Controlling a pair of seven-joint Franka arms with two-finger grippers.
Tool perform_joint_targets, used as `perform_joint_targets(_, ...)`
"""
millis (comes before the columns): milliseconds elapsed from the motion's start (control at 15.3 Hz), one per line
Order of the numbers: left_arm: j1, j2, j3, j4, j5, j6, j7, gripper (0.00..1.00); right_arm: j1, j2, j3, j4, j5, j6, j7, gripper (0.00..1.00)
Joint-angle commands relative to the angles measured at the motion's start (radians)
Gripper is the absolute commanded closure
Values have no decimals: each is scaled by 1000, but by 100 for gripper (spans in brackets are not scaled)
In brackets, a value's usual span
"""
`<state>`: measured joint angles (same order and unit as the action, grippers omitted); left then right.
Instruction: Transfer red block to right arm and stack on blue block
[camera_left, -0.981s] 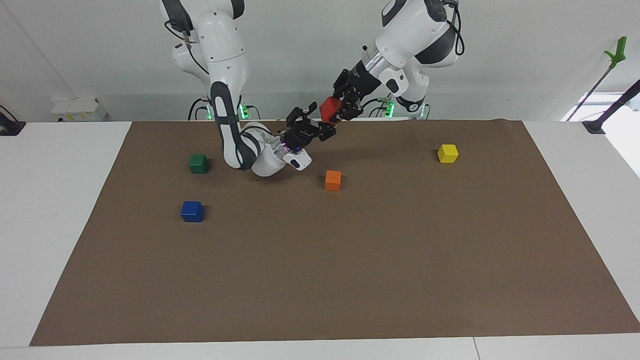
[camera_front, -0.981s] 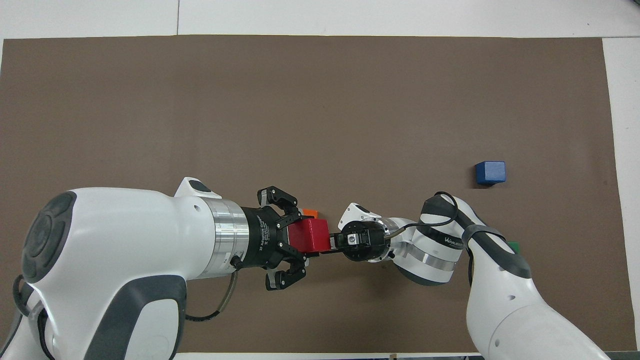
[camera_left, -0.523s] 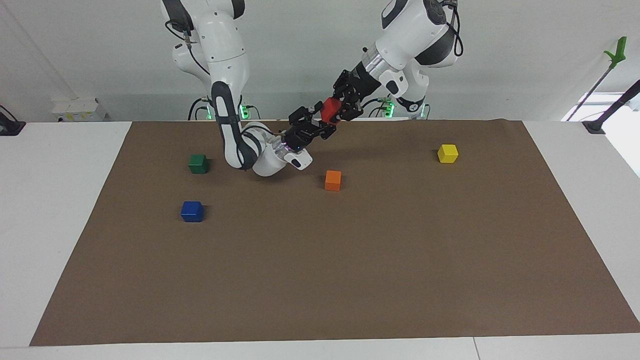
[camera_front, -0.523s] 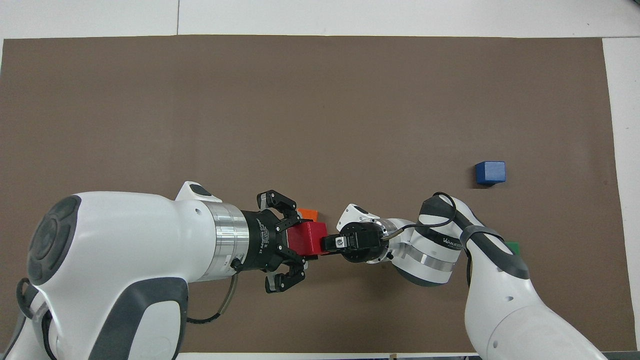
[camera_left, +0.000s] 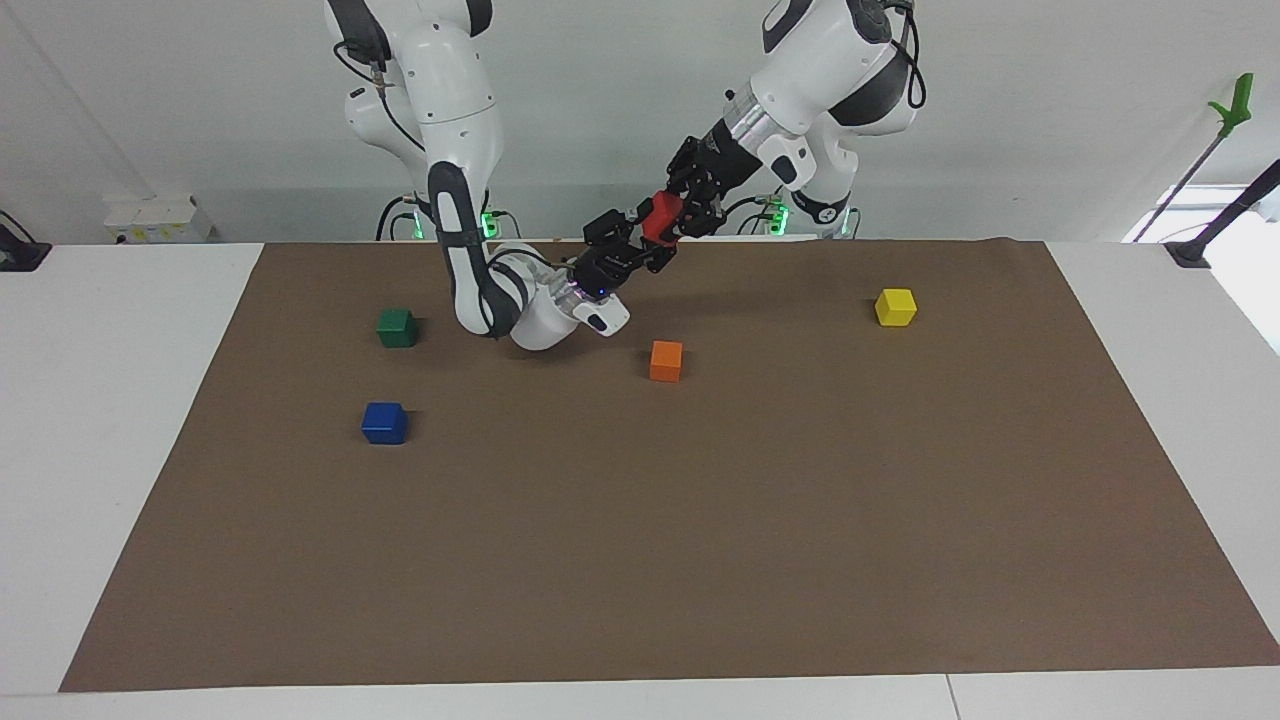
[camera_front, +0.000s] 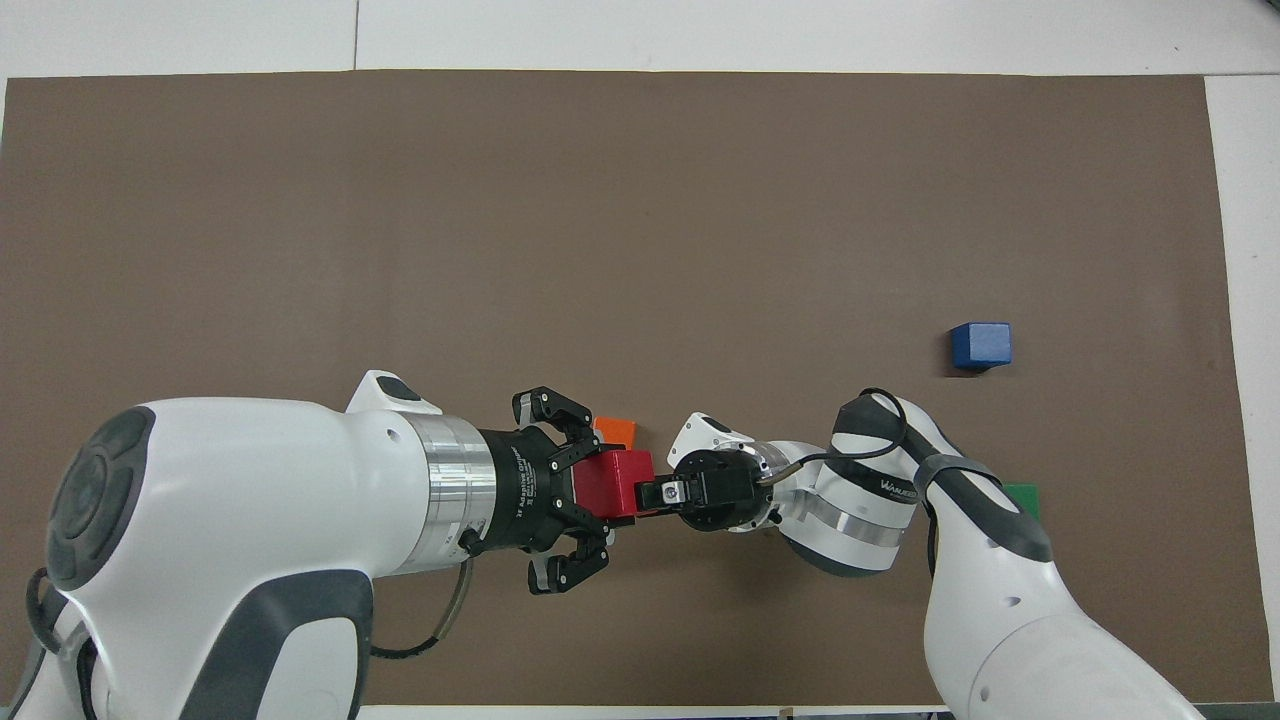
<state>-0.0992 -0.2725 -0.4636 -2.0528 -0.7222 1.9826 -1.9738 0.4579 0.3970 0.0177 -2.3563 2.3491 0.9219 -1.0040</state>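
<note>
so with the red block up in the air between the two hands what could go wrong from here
The red block hangs in mid-air, held by the left hand, with the right hand gripping it too; a release before the right hand's grip is firm would probably drop it. It sits above the orange block in the overhead view, so a fall might knock that away.

Plain white wall (camera_left: 1050, 100), white table (camera_left: 120, 400) under a brown mat (camera_left: 700, 520).
</note>
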Motion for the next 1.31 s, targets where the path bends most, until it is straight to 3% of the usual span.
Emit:
perform_joint_targets(0, -11, -27, 8, 12, -7, 30, -7, 0, 2, -23, 5, -8, 9, 32, -28, 100)
perform_joint_targets(262, 36, -37, 14, 31, -3, 16, -1, 0, -1, -33, 2, -5, 4, 40, -2, 100)
perform_joint_targets(523, 79, -39, 42, 28, 95, -42, 258, 0, -54, -98, -1, 0, -49, 141, 79, 100)
perform_joint_targets(720, 173, -36, 69, 49, 118, -129, 571, 0, -117, -158, -2, 0, -120, 195, 154, 100)
perform_joint_targets(981, 268, -33, 94, 56, 304, -194, 1031, 0, -246, -265, -2, 2, -334, 331, 244, 100)
perform_joint_targets(1243, 331, 5, 120, 69, 533, -208, 1511, 0, -353, -426, -4, 29, -560, 491, 442, 100)
